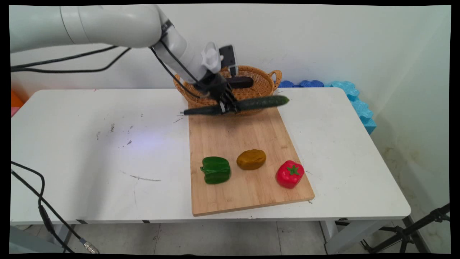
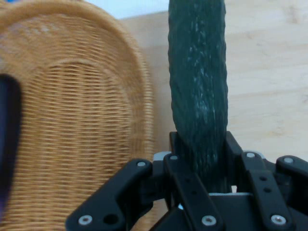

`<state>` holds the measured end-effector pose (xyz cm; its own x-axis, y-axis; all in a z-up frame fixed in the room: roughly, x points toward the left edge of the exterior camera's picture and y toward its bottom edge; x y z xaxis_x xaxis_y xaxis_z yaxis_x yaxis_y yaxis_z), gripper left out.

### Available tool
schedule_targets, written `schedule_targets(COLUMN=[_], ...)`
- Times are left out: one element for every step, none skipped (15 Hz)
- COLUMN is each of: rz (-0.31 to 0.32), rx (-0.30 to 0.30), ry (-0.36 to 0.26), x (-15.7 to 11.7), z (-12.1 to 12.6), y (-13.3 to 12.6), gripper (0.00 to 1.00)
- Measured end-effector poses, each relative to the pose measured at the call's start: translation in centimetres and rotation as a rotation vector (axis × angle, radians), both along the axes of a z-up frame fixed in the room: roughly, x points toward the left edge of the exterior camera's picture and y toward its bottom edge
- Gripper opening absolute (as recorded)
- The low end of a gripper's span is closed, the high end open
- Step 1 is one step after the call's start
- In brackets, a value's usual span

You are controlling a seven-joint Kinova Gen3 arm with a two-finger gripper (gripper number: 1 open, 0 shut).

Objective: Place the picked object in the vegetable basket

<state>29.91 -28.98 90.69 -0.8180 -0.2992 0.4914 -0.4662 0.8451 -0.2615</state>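
The black gripper (image 1: 227, 105) has its jaws clamped around a dark cucumber (image 1: 258, 102) near its middle — so it hangs level — above the far end of the cutting board (image 1: 248, 196), beside the wicker basket (image 1: 264, 84).

Main view: fixed above the worktop's (image 1: 90, 151) near edge, looking down and across to the back wall; it takes in the whole worktop and some floor.
Hand view: mounted on the hand, looking along the gripper (image 2: 199, 180); very close, with the black linkage rising from the bottom edge.
Shared: the cucumber (image 1: 258, 103) (image 2: 198, 86), the basket (image 1: 251, 90) (image 2: 82, 125) beside it, and the board's (image 1: 233, 133) (image 2: 269, 86) far end.
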Motion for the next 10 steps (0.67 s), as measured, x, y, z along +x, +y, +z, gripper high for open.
schedule_targets(rz=[-0.001, -0.003, -0.003, -0.005, -0.007, -0.010, -0.014, -0.018, -0.024, -0.032], rx=[-0.019, -0.038, -0.053, -0.071, -0.087, -0.105, -0.121, -0.133, -0.147, -0.160], ry=[-0.007, -0.016, -0.024, -0.037, -0.049, -0.064, -0.080, -0.091, -0.108, -0.125], x=[0.4, 0.8, 1.2, 1.8, 2.2, 2.8, 3.3, 3.8, 4.3, 4.8], z=[0.8, 1.5, 2.1, 2.7, 3.1, 3.6, 4.0, 4.2, 4.5, 4.6], y=[-0.4, -0.9, -1.3, -1.9, -2.4, -3.0, -3.6, -4.1, -4.8, -5.4], gripper=[0.00, 0.00, 0.00, 0.00, 0.00, 0.00, 0.00, 0.00, 0.00, 0.00])
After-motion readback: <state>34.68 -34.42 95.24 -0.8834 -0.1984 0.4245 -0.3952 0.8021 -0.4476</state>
